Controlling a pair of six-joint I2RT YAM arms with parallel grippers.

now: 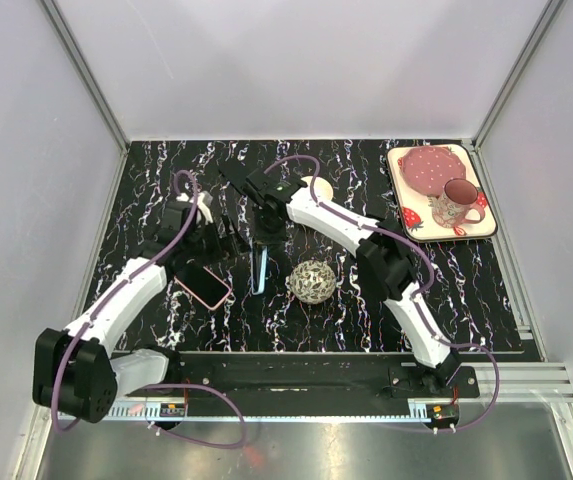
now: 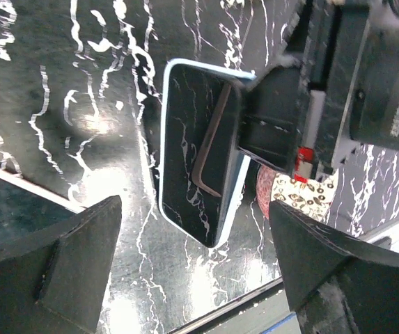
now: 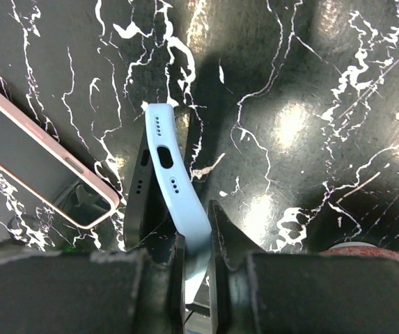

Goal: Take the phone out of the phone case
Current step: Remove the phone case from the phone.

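Note:
A light-blue phone case stands on edge on the black marble table, with a black phone partly peeled out of it on the left. My right gripper is shut on the case's back wall, one finger between case and phone. In the top view the case stands mid-table under my right gripper. My left gripper is open and empty just in front of the phone's dark screen, and shows in the top view to the left of the case.
A second phone in a pink case lies flat left of the blue case, also in the right wrist view. A patterned bowl sits to its right. A strawberry tray with a pink dish and a mug stands back right.

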